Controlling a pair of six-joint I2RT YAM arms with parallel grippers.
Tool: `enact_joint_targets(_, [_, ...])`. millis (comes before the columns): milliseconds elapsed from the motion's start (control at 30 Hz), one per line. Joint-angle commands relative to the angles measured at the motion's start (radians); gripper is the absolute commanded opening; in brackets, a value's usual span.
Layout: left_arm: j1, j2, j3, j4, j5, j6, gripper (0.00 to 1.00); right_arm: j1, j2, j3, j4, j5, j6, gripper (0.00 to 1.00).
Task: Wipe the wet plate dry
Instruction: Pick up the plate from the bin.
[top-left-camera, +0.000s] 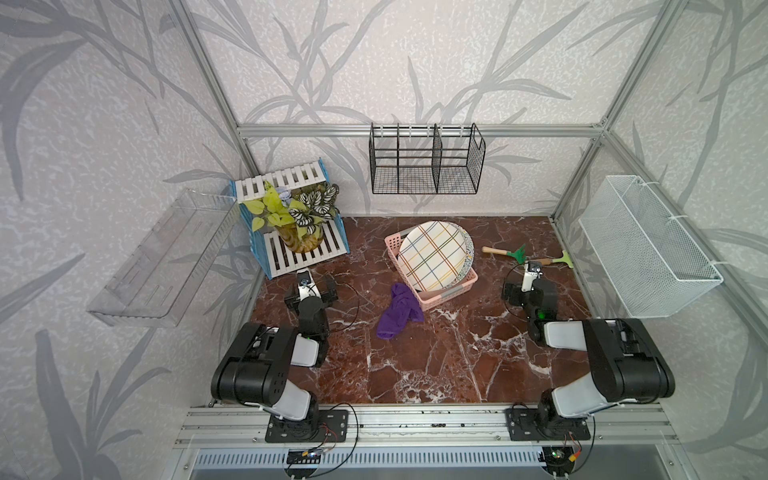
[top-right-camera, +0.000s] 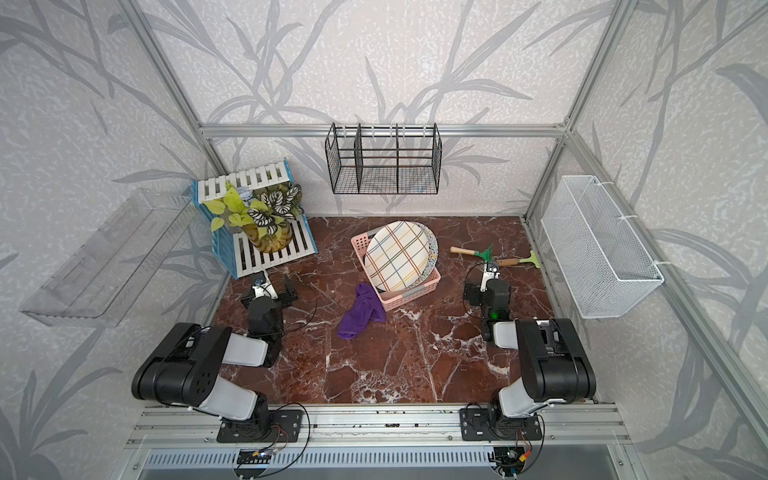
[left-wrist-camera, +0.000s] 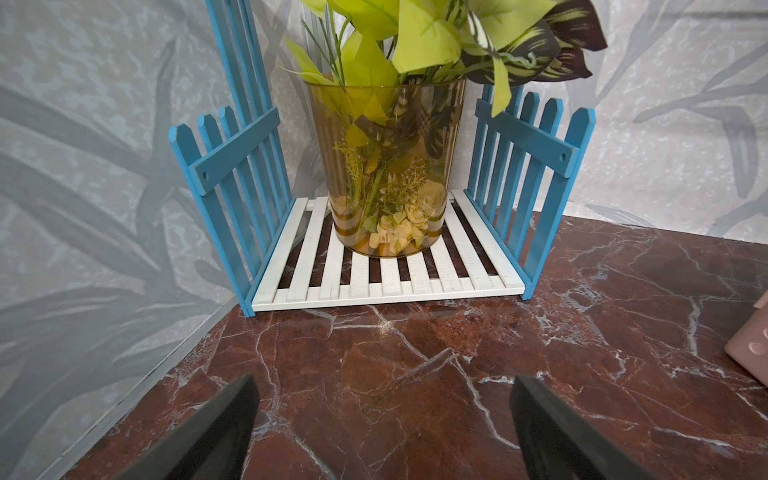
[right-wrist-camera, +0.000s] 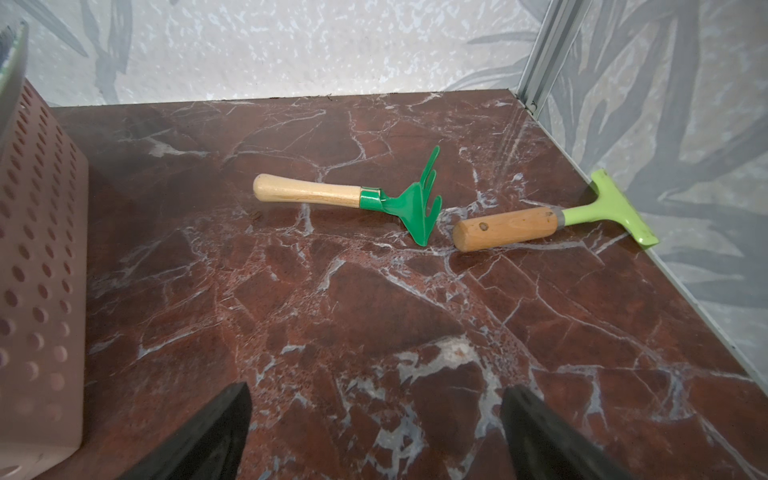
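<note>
So, nothing begun: left fingers (left-wrist-camera: 216, 432) and right fingers (right-wrist-camera: 548, 436) spread, empty; purple cloth (top-left-camera: 399, 309) between them, by the plate (top-left-camera: 432, 255), probably stays where it is.

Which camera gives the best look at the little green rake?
The right wrist view: the rake lies close and unblocked, handle and prongs clear. Both top views show it small and far. The left wrist view misses it.

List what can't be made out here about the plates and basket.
- Water on the plate: too small to see, both top views.
- Rear plates: mostly hidden by the plate; count unclear.
- Basket: cut off by the frame edge in both wrist views.
</note>
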Motion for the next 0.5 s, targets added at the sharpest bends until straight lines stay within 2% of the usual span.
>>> enact_joint_targets(0, [-0.063, -0.129, 0.045, -0.141, -0.026, 0.069, 1.00, 0.003, -0.169, 0.132, -0.258, 0.012, 0.025, 0.99])
enact_joint_targets(33, [-0.109, -0.222, 0.128, -0.409, -0.083, 0.031, 1.00, 0.003, -0.235, 0.221, -0.474, 0.020, 0.111, 0.99])
enact_joint_targets(67, [-0.132, -0.296, 0.210, -0.618, -0.090, -0.062, 1.00, 0.003, -0.282, 0.318, -0.639, 0.024, 0.235, 1.00])
enact_joint_targets(100, [-0.151, -0.348, 0.269, -0.780, -0.085, -0.200, 1.00, 0.003, -0.303, 0.395, -0.816, -0.041, 0.376, 0.98])
enact_joint_targets(133, [-0.166, -0.382, 0.310, -0.887, -0.045, -0.341, 1.00, 0.005, -0.310, 0.452, -0.906, -0.157, 0.430, 0.95])
enact_joint_targets(167, [-0.174, -0.407, 0.335, -0.947, 0.033, -0.445, 1.00, 0.019, -0.307, 0.486, -0.954, -0.292, 0.466, 0.91])
enact_joint_targets(233, [-0.199, -0.414, 0.357, -0.984, 0.206, -0.594, 0.98, 0.077, -0.284, 0.536, -0.975, -0.408, 0.523, 0.88])
enact_joint_targets(367, [-0.254, -0.322, 0.433, -1.047, 0.370, -0.733, 0.85, 0.191, -0.165, 0.678, -1.030, -0.412, 0.504, 0.80])
enact_joint_targets(467, [-0.257, -0.223, 0.475, -1.007, 0.466, -0.775, 0.72, 0.205, -0.042, 0.771, -1.069, -0.388, 0.501, 0.76])
